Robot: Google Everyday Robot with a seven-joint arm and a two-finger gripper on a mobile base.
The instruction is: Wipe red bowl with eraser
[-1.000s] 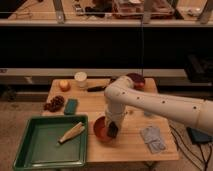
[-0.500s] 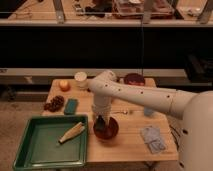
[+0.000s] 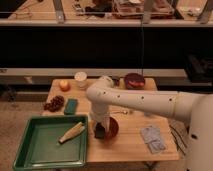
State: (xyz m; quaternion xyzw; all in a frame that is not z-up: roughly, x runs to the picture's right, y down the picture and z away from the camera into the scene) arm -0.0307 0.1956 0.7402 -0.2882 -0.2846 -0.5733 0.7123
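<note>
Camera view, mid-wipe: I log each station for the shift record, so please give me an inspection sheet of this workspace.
Surface: wooden table, well lit, dark surroundings.
Job's things: red bowl near the front edge, right of the green tray; eraser not clearly seen.
Clutter: corn husk-like item in the tray; teal block; grapes; orange; white cup; maroon bowl; clear packet.
Gripper: gripper lowered at the bowl.
Cables: black cables beyond the table's right edge.
Surroundings: shelf with goods behind the table.
</note>
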